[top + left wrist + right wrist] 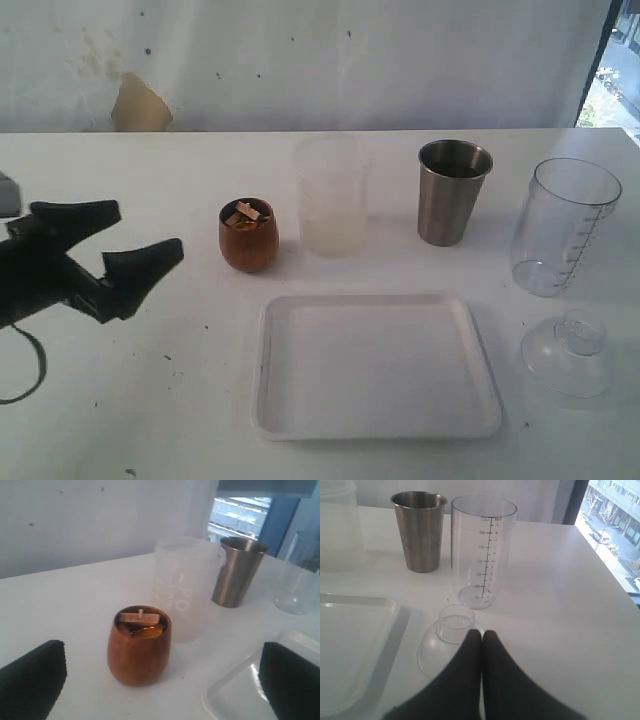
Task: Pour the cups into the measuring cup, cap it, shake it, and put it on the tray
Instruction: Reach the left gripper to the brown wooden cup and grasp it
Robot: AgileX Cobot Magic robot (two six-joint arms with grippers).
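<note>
My left jaws stand wide apart, facing the wooden cup without touching; my right jaws are pressed together by the clear lid near the right edge of the tabletop.

Table, tray, wooden cup, frosted cup, tumbler, measuring cup, lid

Brown wooden cup, white tray

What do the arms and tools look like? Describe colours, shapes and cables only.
The left tool is matte black, with two broad wedge-shaped fingers whose inner faces look finely ridged. A thin dark cable loops beneath its arm. The right tool is also black, with smooth fingers tapering to rounded tips. No markings show.
</note>
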